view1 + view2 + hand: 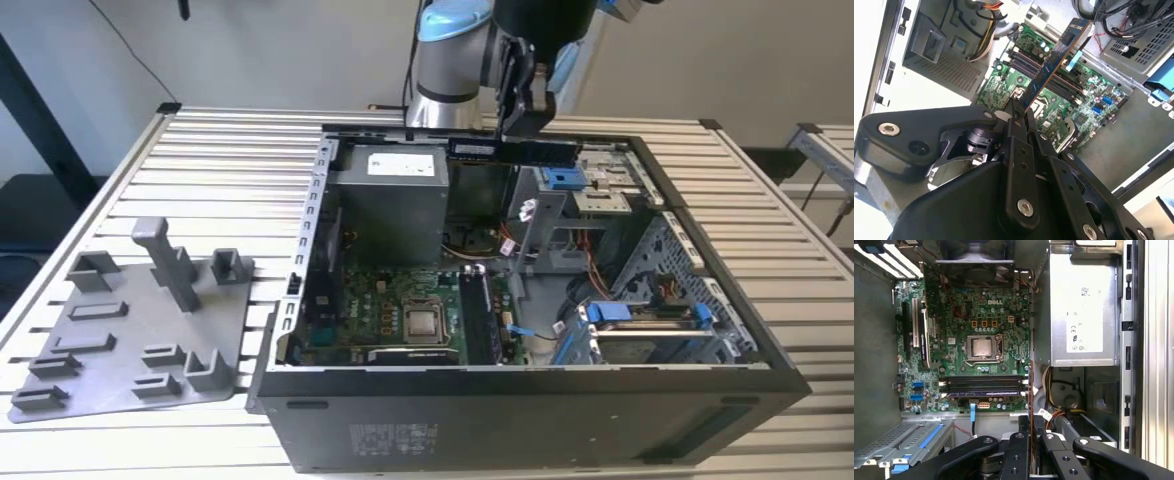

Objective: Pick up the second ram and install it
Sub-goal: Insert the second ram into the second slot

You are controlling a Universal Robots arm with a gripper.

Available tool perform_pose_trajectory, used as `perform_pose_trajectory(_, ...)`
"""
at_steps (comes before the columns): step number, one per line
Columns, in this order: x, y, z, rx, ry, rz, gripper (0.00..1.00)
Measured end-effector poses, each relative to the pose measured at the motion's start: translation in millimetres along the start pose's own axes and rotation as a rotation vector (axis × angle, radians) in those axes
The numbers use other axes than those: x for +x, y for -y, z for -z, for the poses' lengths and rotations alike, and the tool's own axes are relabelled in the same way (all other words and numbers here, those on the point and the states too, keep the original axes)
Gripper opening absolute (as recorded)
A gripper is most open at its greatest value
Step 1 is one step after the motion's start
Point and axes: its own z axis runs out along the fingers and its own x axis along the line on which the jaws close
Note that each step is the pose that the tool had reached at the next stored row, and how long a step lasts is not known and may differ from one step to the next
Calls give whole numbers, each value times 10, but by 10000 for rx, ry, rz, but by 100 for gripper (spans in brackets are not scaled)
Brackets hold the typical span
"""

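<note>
My gripper hangs above the rear of the open computer case, shut on the second ram, a long dark stick lying level in the exterior view. The second wrist view has the second ram sticking out from the closed fingertips over the green motherboard. In the first wrist view the gripper sits over the case floor, with the memory slots beside the silver processor. One slot looks filled by a stick.
A grey holder tray with upright posts lies on the slatted table at the exterior view's left. Inside the case are the grey power supply, a drive cage with blue tabs and loose cables.
</note>
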Motion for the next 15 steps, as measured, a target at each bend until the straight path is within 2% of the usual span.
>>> perform_pose_trajectory(6,1,0,-2,20,10,-439,15)
perform_pose_trajectory(15,1,0,-2,75,41,-1704,15)
